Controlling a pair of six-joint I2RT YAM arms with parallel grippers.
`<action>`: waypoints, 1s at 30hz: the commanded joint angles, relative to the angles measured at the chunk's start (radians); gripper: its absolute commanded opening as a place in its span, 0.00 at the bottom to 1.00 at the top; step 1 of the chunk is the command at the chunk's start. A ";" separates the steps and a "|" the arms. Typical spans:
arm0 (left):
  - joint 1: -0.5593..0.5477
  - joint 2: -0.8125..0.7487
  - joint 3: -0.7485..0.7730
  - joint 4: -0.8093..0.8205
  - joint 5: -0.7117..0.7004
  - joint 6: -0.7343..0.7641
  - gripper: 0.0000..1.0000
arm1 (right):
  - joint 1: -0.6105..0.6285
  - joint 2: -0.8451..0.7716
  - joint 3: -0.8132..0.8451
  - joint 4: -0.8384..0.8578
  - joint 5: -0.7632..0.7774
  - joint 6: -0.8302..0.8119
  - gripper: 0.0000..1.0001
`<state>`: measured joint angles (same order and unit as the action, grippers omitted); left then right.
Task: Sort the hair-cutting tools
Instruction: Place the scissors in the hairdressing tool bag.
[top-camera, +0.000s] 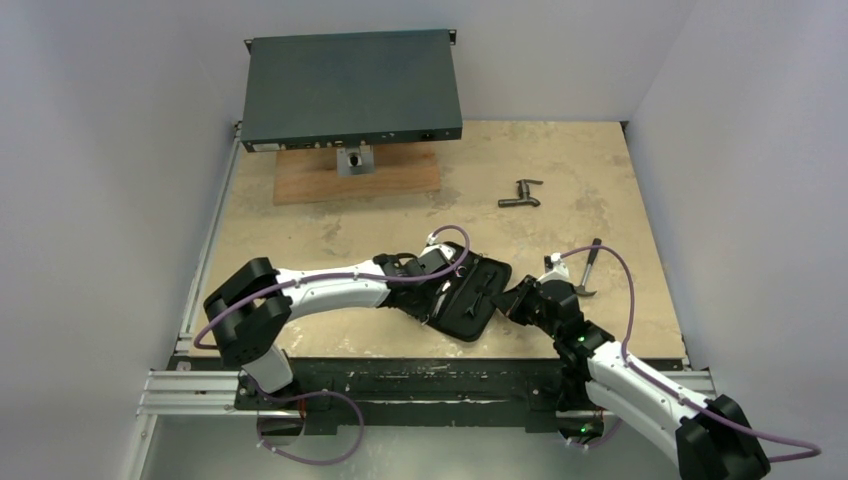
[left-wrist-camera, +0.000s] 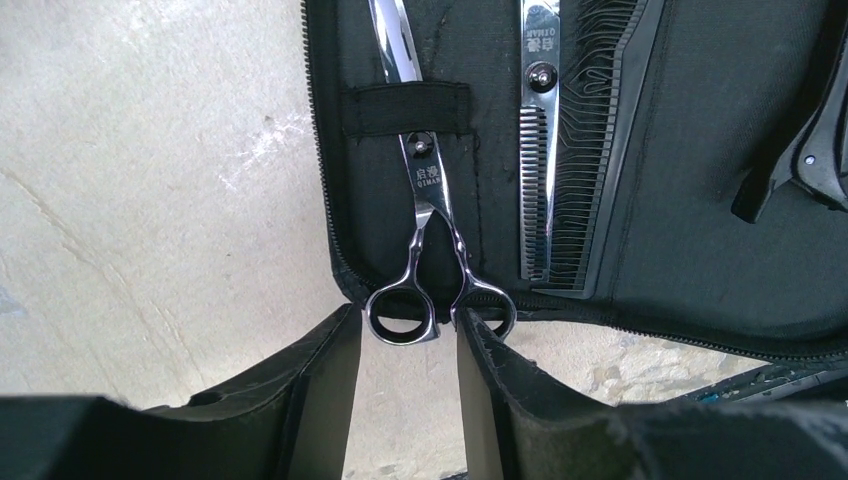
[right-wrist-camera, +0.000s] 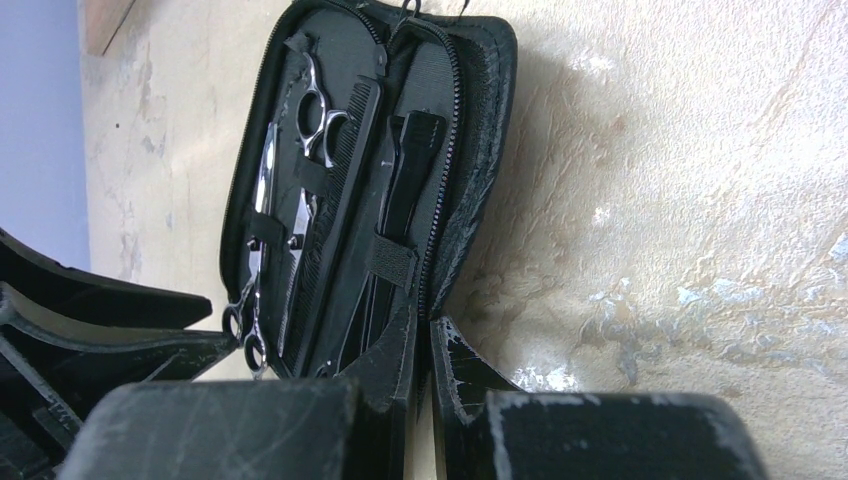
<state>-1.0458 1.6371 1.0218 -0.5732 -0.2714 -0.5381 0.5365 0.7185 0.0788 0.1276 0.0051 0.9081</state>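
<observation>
An open black zip case (top-camera: 482, 292) lies on the table between my arms. Silver scissors (left-wrist-camera: 428, 205) sit in it under an elastic strap (left-wrist-camera: 405, 108), handle rings toward me. Beside them lie a second, toothed pair of scissors (left-wrist-camera: 538, 150) and the black comb (left-wrist-camera: 603, 150). A black clip (left-wrist-camera: 805, 160) is on the case's other half. My left gripper (left-wrist-camera: 408, 335) stands open just in front of the scissors' rings, holding nothing. My right gripper (right-wrist-camera: 425, 335) is shut on the case's zip edge (right-wrist-camera: 440, 250).
A small hammer (top-camera: 588, 270) lies right of the case, close behind my right wrist. A dark T-shaped fitting (top-camera: 521, 194) rests farther back. At the back left a dark flat box (top-camera: 350, 88) sits over a wooden board (top-camera: 400, 182).
</observation>
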 joint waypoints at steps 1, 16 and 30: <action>-0.010 0.010 0.016 0.028 0.024 0.011 0.39 | 0.010 -0.001 0.026 -0.028 -0.022 -0.023 0.00; -0.028 0.076 0.021 0.026 -0.020 -0.010 0.34 | 0.010 -0.004 0.026 -0.027 -0.025 -0.023 0.00; -0.008 0.109 0.046 0.047 -0.025 0.007 0.00 | 0.010 0.000 0.023 -0.024 -0.045 -0.026 0.00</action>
<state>-1.0733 1.7210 1.0393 -0.5629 -0.2646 -0.5392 0.5365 0.7189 0.0788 0.1276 0.0025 0.9081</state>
